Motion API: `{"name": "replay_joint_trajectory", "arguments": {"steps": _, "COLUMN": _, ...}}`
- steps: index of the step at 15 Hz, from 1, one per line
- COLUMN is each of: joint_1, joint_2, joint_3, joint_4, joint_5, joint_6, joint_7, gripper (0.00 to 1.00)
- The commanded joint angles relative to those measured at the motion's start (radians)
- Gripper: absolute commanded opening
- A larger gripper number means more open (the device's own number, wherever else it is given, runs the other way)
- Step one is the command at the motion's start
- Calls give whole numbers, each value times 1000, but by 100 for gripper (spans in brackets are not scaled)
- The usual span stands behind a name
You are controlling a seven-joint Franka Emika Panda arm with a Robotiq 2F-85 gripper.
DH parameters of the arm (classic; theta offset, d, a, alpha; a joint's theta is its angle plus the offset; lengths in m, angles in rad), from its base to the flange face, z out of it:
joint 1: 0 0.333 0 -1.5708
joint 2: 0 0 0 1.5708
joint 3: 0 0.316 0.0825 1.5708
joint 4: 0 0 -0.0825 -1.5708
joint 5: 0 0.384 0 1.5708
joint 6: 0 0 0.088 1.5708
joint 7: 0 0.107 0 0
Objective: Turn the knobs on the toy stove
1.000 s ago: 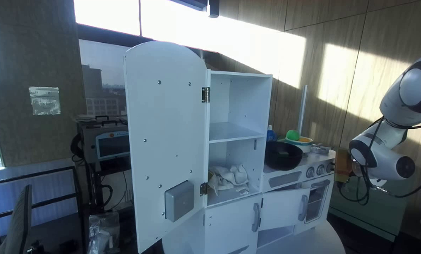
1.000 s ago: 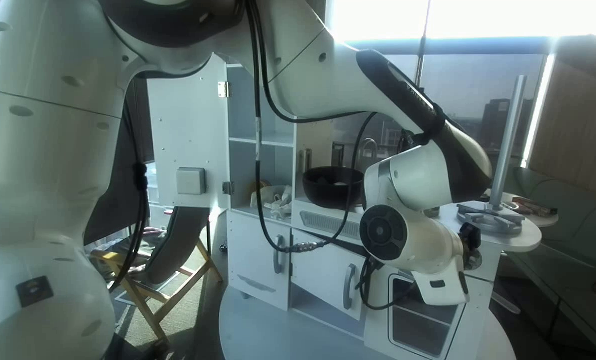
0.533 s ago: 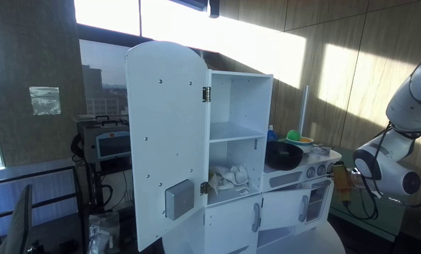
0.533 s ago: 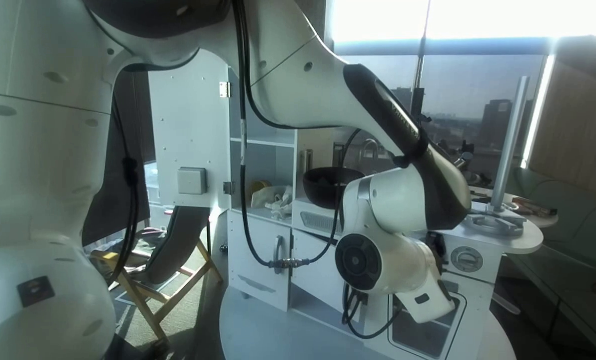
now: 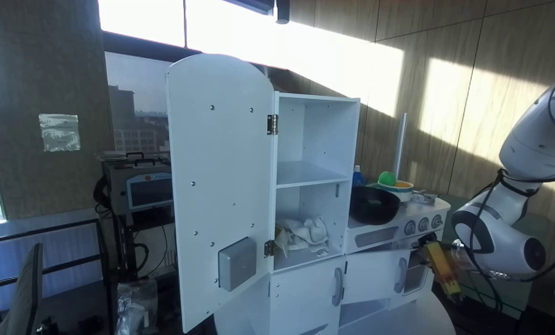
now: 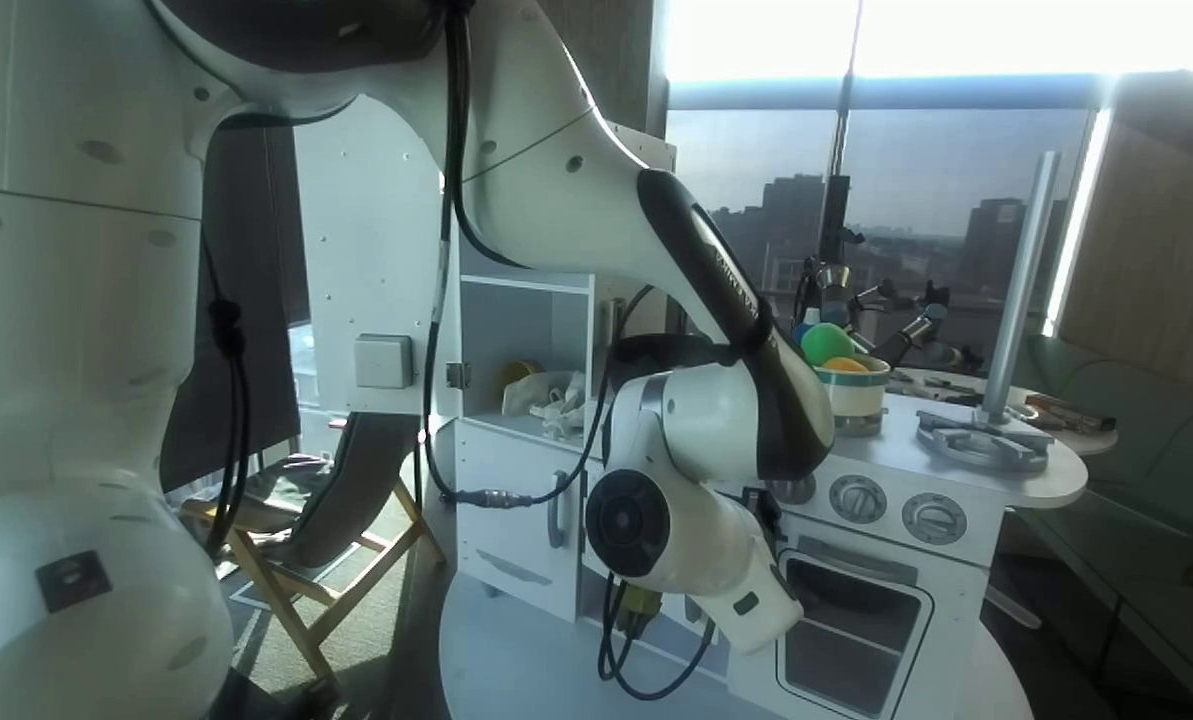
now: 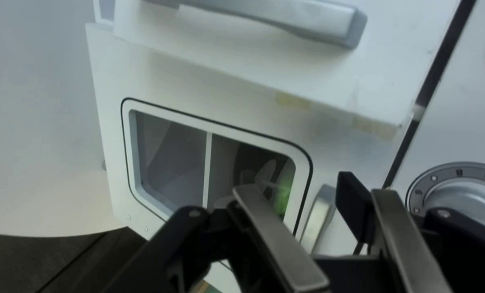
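The white toy stove has grey round knobs on its front panel. In an exterior view three show: left knob, middle knob and right knob. In an exterior view the middle knob and right knob are in plain sight; the left knob is partly behind the arm. My gripper is open with nothing held, just below the knobs, before the oven door. In the wrist view the oven handle shows between the fingers; a knob is partly hidden beyond the right finger.
A black bowl and a white pot with a green ball stand on the stovetop. A metal pole rises from its right end. A cabinet door stands ajar beside the oven. A tall door is swung open.
My arm has moved down and away from the right knob, leftward in an exterior view, and the hand has tilted. The right and middle knobs are uncovered there.
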Motion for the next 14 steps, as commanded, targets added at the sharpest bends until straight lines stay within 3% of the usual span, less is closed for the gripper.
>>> {"name": "replay_joint_trajectory", "arguments": {"steps": 1, "joint_1": -59, "joint_2": -122, "joint_3": -29, "joint_4": 33, "joint_5": -2, "joint_6": 186, "joint_7": -73, "gripper": 88}}
{"name": "replay_joint_trajectory", "arguments": {"steps": 3, "joint_1": -97, "joint_2": -167, "joint_3": -35, "joint_4": 63, "joint_5": -4, "joint_6": 273, "joint_7": -105, "gripper": 99}}
{"name": "replay_joint_trajectory", "arguments": {"steps": 4, "joint_1": -67, "joint_2": -186, "joint_3": -77, "joint_4": 74, "joint_5": 22, "joint_6": 315, "joint_7": -155, "gripper": 100}}
{"name": "replay_joint_trajectory", "arguments": {"steps": 5, "joint_1": -86, "joint_2": -208, "joint_3": -74, "joint_4": 84, "joint_5": 23, "joint_6": 347, "joint_7": -190, "gripper": 100}}
{"name": "replay_joint_trajectory", "arguments": {"steps": 9, "joint_1": -129, "joint_2": -299, "joint_3": -18, "joint_4": 76, "joint_5": 20, "joint_6": 460, "joint_7": -269, "gripper": 100}}
{"name": "replay_joint_trajectory", "arguments": {"steps": 11, "joint_1": -148, "joint_2": -336, "joint_3": 23, "joint_4": 60, "joint_5": 19, "joint_6": 481, "joint_7": -284, "gripper": 100}}
{"name": "replay_joint_trajectory", "arguments": {"steps": 12, "joint_1": -118, "joint_2": -277, "joint_3": -23, "joint_4": 76, "joint_5": -5, "joint_6": 441, "joint_7": -229, "gripper": 100}}
{"name": "replay_joint_trajectory", "arguments": {"steps": 14, "joint_1": -127, "joint_2": -301, "joint_3": 3, "joint_4": 69, "joint_5": -5, "joint_6": 457, "joint_7": -239, "gripper": 100}}
